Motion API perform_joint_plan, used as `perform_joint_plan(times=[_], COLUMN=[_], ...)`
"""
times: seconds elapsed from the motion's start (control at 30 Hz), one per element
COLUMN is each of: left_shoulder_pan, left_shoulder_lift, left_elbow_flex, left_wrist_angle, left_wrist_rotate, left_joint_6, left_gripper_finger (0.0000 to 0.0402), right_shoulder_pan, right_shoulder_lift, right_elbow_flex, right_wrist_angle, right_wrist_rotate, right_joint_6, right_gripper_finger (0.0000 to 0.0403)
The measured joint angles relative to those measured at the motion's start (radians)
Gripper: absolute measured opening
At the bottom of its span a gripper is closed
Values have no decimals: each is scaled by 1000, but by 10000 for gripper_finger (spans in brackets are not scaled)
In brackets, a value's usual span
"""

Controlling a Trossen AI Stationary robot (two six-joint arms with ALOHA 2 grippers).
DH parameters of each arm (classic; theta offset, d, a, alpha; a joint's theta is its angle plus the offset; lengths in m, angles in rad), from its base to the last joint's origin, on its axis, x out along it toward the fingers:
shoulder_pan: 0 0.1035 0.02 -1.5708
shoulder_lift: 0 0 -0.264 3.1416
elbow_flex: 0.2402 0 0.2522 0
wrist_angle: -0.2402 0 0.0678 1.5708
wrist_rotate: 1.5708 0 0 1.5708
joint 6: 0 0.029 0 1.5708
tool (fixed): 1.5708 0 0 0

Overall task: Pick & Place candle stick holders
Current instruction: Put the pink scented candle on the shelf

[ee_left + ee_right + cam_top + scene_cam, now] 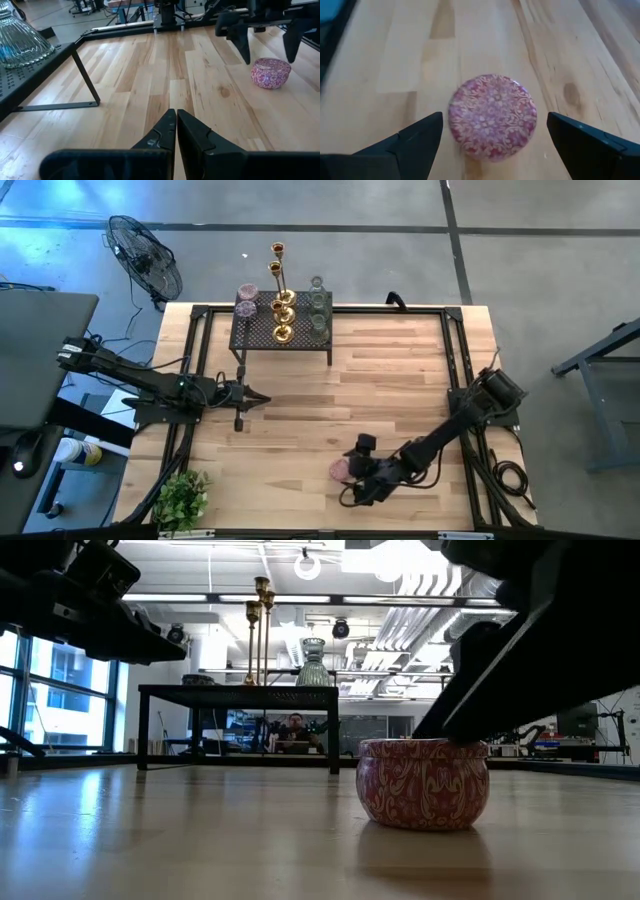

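A pink patterned round candle holder (341, 470) stands on its base on the wooden table near the front edge; it also shows in the low view (423, 783), the left wrist view (270, 73) and the right wrist view (492, 116). My right gripper (493, 122) is open, one finger on either side of it and a little above, with gaps on both sides. My left gripper (262, 398) is shut and empty, in front of the black mesh rack (282, 330). On the rack stand tall gold candlesticks (278, 275), pale-green glass holders (318, 305) and pink round ones (247, 300).
A leafy plant (182, 498) sits at the table's front left corner. Black frame rails (455, 350) run along the table's sides and back. A fan (145, 255) stands on the floor beyond the far left corner. Bare wood lies between the rack and the pink holder.
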Motion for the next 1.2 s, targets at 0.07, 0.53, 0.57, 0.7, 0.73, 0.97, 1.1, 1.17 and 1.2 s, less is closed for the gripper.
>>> perform_joint_plan(times=[0.07, 0.53, 0.57, 0.7, 0.73, 0.97, 1.1, 1.17, 1.2], left_shoulder_pan=[0, 0, 0, 0, 0, 0, 0, 0, 0], left_shoulder_lift=[0, 0, 0, 0, 0, 0, 0, 0, 0], left_elbow_flex=[0, 0, 0, 0, 0, 1, 1, 1, 1], left_wrist_angle=[0, 0, 0, 0, 0, 2, 1, -1, -1], left_wrist_rotate=[0, 1, 1, 1, 1, 1, -14, -20, -20], left_joint_6=[-1, -4, -4, -5, -5, -5, -5, -6, -6], left_gripper_finger=[12, 12, 12, 12, 12, 12, 12, 12, 12], right_shoulder_pan=[-3, -35, -35, -35, -36, -87, -175, -229, -255], right_shoulder_lift=[25, 70, 70, 70, 70, 11, 2, 17, 22], right_elbow_flex=[0, -2, -2, -2, -2, -1, 56, 107, 130], right_wrist_angle=[19, 80, 81, 83, 84, 81, 45, 40, 37], right_wrist_rotate=[-5, -56, -60, -69, -72, -119, -142, -171, -181], right_joint_6=[-26, -89, -91, -93, -90, -115, -230, -291, -323], right_gripper_finger=[351, 326, 320, 300, 297, 289, 288, 288, 288])
